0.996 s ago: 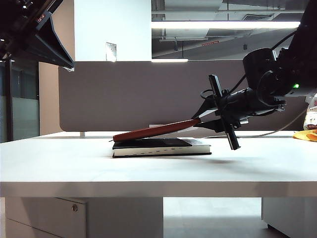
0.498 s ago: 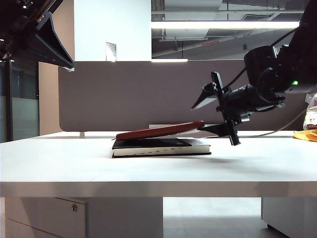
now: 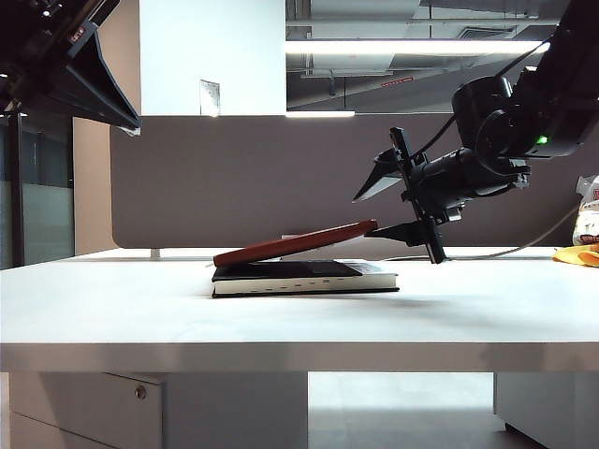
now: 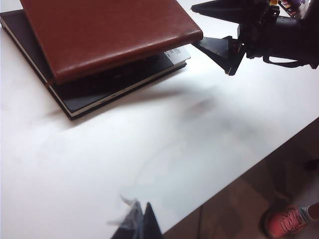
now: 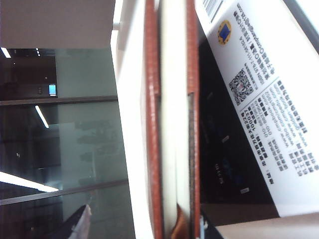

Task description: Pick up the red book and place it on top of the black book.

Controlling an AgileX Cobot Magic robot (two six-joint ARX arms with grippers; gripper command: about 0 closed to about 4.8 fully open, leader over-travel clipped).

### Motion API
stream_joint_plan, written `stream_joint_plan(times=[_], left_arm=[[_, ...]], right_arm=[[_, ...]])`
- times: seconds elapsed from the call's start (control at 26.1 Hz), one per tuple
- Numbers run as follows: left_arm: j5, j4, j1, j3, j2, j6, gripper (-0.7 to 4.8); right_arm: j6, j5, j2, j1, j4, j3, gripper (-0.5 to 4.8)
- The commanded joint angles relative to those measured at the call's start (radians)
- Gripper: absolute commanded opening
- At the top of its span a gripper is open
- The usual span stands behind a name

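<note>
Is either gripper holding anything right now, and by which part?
Nothing is clamped. The right gripper stands open around the raised end of the red book, whose other end lies on the black book. The left gripper holds nothing.

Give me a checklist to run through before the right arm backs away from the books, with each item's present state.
1. Right end effector open: ok, jaws spread wide.
2. Red book released: not ok, its raised edge seems to rest on the lower finger.
3. Red book flat on the black book: not ok, it tilts, only the far-left edge down.
4. Red book covers the black book: not ok, part of the black cover shows.
5. Left end effector away from the books: ok.
</note>
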Motion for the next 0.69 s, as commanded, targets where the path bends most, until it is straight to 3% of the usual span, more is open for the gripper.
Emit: stream_joint_plan(times=[0.04, 0.11, 0.15, 0.23, 0.65, 0.69], left_arm=[[0.0, 0.005, 0.0, 0.004, -0.002, 0.012, -0.05], [0.0, 0.002, 0.0, 0.004, -0.002, 0.019, -0.05], [0.0, 0.002, 0.0, 0.004, -0.002, 0.02, -0.05], [0.0, 0.002, 0.0, 0.004, -0.002, 0.02, -0.05], [0.002, -0.024, 0.0, 0.004, -0.002, 0.027, -0.05], [0.012, -0.028, 0.0, 0.004, -0.002, 0.027, -0.05]], right_arm=[[-0.013, 0.018, -0.011, -0.005, 0.0, 0.006, 2.69], [-0.052, 0.008, -0.011, -0.013, -0.004, 0.006, 2.21], [-0.086, -0.004, -0.011, -0.014, -0.006, 0.006, 1.41], [-0.111, -0.013, -0.011, -0.016, -0.014, 0.006, 1.05], [-0.298, -0.017, -0.021, -0.019, -0.174, 0.008, 1.08], [-0.305, -0.019, -0.024, -0.024, -0.178, 0.008, 1.28]])
